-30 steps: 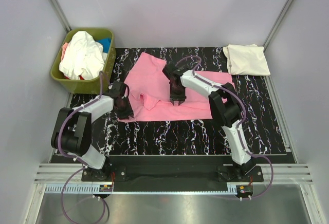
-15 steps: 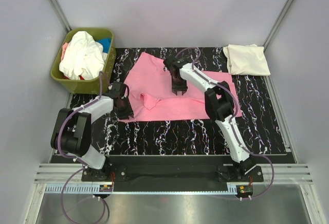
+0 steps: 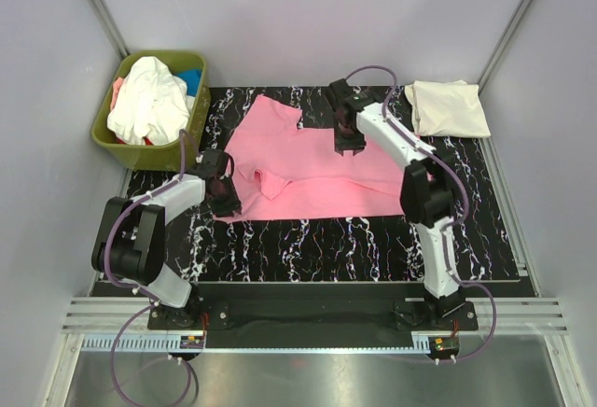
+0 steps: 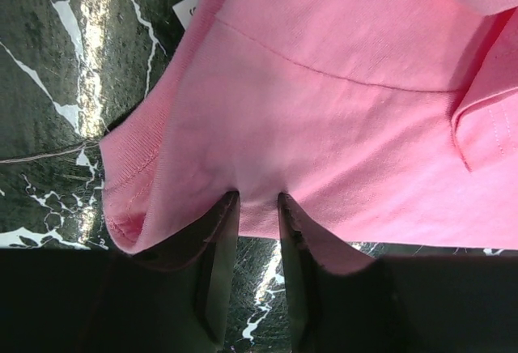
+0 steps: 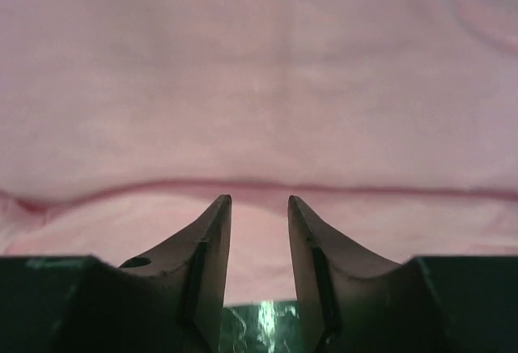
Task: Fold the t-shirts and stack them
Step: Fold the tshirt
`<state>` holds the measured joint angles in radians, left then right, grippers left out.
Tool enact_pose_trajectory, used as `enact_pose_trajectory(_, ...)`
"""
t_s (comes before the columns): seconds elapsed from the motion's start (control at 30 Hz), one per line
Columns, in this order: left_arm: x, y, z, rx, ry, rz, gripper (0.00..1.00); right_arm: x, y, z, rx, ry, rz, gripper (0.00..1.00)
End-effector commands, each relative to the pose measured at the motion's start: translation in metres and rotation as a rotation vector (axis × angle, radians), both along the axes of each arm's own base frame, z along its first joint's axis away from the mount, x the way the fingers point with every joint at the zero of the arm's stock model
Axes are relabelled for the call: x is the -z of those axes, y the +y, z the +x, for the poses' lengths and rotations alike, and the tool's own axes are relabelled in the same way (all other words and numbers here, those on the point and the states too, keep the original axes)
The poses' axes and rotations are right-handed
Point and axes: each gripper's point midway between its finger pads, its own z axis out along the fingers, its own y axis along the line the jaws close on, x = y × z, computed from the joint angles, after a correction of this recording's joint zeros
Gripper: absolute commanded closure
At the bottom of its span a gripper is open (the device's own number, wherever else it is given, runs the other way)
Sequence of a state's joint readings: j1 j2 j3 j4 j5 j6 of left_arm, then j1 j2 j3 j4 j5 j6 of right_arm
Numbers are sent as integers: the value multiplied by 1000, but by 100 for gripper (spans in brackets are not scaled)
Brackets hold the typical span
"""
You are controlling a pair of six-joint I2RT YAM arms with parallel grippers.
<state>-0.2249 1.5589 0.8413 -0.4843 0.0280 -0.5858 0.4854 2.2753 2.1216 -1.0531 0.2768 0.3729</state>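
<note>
The bright pink t-shirt (image 3: 317, 169) lies spread on the black marbled table (image 3: 354, 239). My left gripper (image 3: 226, 200) is part open at its left edge, and the cloth puckers between the fingertips in the left wrist view (image 4: 257, 197). My right gripper (image 3: 347, 146) is over the shirt's far edge with its jaws a little apart. In the right wrist view (image 5: 260, 199) its tips line up with a fold line in the smooth pink cloth (image 5: 259, 86), and nothing is pinched. A folded cream t-shirt (image 3: 450, 108) lies at the far right corner.
An olive-green bin (image 3: 140, 152) stands off the table's far left corner. It holds a crumpled white shirt (image 3: 149, 99) and a blue one (image 3: 191, 78). Grey walls close in the far side and both sides.
My right gripper has moved from the middle of the pink shirt back and right to its far edge. The left gripper and the shirt have hardly moved.
</note>
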Motion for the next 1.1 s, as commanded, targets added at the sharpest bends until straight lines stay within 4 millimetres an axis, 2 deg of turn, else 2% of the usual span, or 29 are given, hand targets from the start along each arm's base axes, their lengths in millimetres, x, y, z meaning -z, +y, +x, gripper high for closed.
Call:
enact_pose_trajectory(0.0, 4, 17, -4, -30, 8, 73, 67, -50, 10, -29, -25, -67, 136, 59)
enact_pose_trajectory(0.03, 3, 16, -2, -30, 5, 72, 67, -50, 11, -39, -15, -51, 161, 59)
enact_pose_trajectory(0.07, 5, 16, -3, -29, 10, 72, 67, -42, 12, -48, -21, -14, 175, 60)
enact_pose_trajectory(0.1, 6, 16, -2, -27, 9, 69, 67, -21, 13, -64, -30, 55, 193, 64)
enact_pose_trajectory(0.17, 12, 14, -5, -24, 26, 61, 67, -7, 13, -77, -23, 95, 210, 67)
enact_pose_trajectory(0.2, 14, 14, -6, -21, 28, 59, 67, 8, 12, -86, -25, 130, 213, 72)
enact_pose_trajectory(0.33, 19, 15, -10, -19, 39, 63, 67, 29, 9, -94, -24, 173, 198, 74)
enact_pose_trajectory(0.43, 19, 17, -10, -19, 43, 72, 67, 37, 5, -90, -19, 181, 160, 74)
enact_pose_trajectory(0.57, 20, 19, -12, -19, 48, 84, 66, 47, -13, -82, 30, 195, 125, 74)
enact_pose_trajectory(0.83, 22, 26, -17, -28, 60, 110, 65, 72, -96, -65, 201, 240, 41, 73)
enact_pose_trajectory(0.93, 22, 27, -15, -33, 57, 115, 64, 73, -121, -57, 250, 232, 11, 73)
enact_pose_trajectory(1.03, 22, 28, -16, -35, 58, 121, 63, 64, -140, -39, 290, 201, -9, 72)
enact_pose_trajectory(1.07, 22, 29, -15, -37, 56, 122, 63, 50, -145, -25, 302, 164, -22, 72)
